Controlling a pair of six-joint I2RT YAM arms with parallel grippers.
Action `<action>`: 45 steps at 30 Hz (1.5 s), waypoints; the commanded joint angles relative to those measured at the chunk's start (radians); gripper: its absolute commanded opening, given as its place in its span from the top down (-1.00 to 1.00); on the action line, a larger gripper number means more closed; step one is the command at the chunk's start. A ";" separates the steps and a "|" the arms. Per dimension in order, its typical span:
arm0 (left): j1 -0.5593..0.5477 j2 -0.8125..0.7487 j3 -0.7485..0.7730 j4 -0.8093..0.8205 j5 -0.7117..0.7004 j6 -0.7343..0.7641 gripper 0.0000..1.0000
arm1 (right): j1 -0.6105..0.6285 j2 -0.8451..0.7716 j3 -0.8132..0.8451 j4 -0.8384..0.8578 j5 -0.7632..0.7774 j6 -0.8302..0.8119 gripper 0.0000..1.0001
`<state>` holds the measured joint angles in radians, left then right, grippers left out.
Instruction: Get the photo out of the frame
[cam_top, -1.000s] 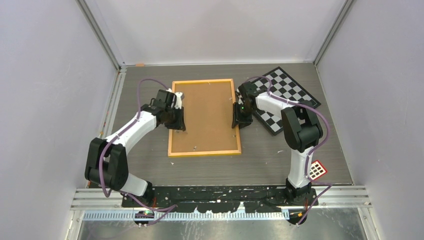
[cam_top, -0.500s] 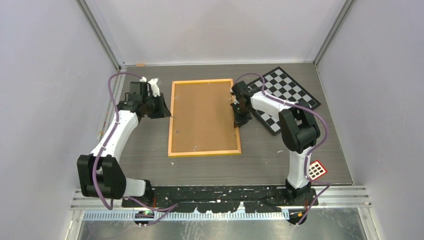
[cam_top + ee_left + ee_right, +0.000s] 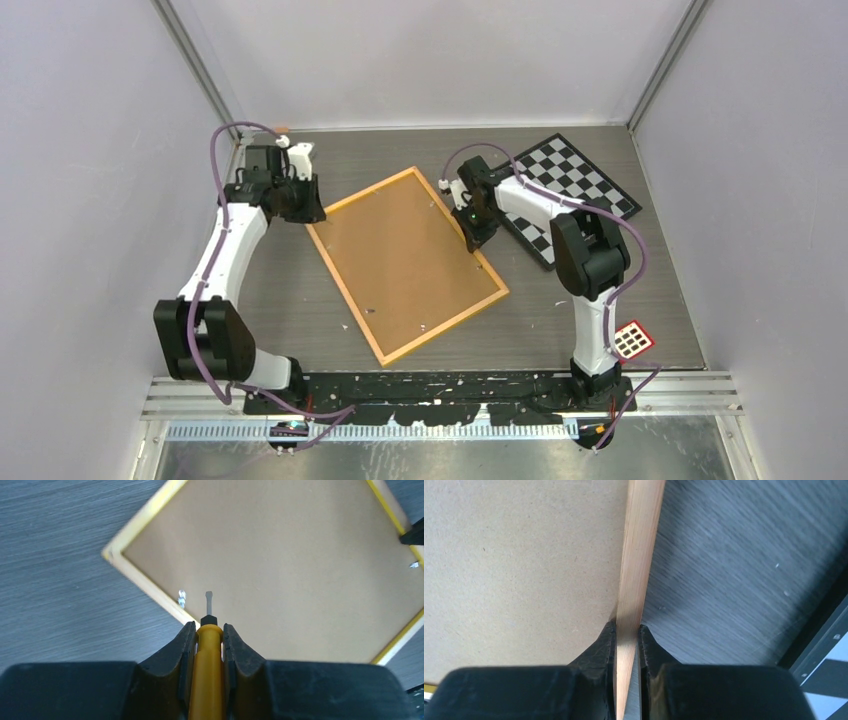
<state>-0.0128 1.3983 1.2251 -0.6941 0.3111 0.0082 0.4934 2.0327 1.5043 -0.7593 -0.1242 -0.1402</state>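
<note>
The yellow-orange frame (image 3: 445, 328) lies face down and askew on the table, its brown cork-like back (image 3: 400, 260) up. The photo is hidden under that back. My right gripper (image 3: 476, 232) is shut on the frame's right border; the wrist view shows both fingers pinching the wooden edge (image 3: 639, 555) at the gripper (image 3: 627, 630). My left gripper (image 3: 303, 208) hovers near the frame's back-left corner, shut (image 3: 208, 630) on a yellow-handled screwdriver (image 3: 206, 670). Its metal tip (image 3: 208, 597) points at the back just inside the border, beside a small metal clip (image 3: 181, 598).
A black-and-white checkerboard (image 3: 580, 185) lies at the back right, just behind the right arm. A small red-and-white card (image 3: 632, 340) lies near the right arm's base. Grey walls close in the table on three sides.
The frame has turned counter-clockwise, from square to the table to slanted, with the right gripper still on its right border. The left gripper has moved off the frame's left edge, back and to the left.
</note>
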 commanded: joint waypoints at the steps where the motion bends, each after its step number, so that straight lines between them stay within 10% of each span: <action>1: 0.002 0.066 0.075 -0.053 -0.033 0.156 1.00 | 0.000 0.046 0.089 -0.051 -0.001 -0.101 0.99; 45: -0.041 0.194 -0.076 -0.039 -0.084 0.432 1.00 | 0.000 0.093 0.090 -0.012 -0.005 0.156 0.99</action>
<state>-0.0505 1.6035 1.1732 -0.7002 0.1841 0.4084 0.4934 2.0884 1.5879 -0.8242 -0.1215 -0.0669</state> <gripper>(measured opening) 0.212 0.182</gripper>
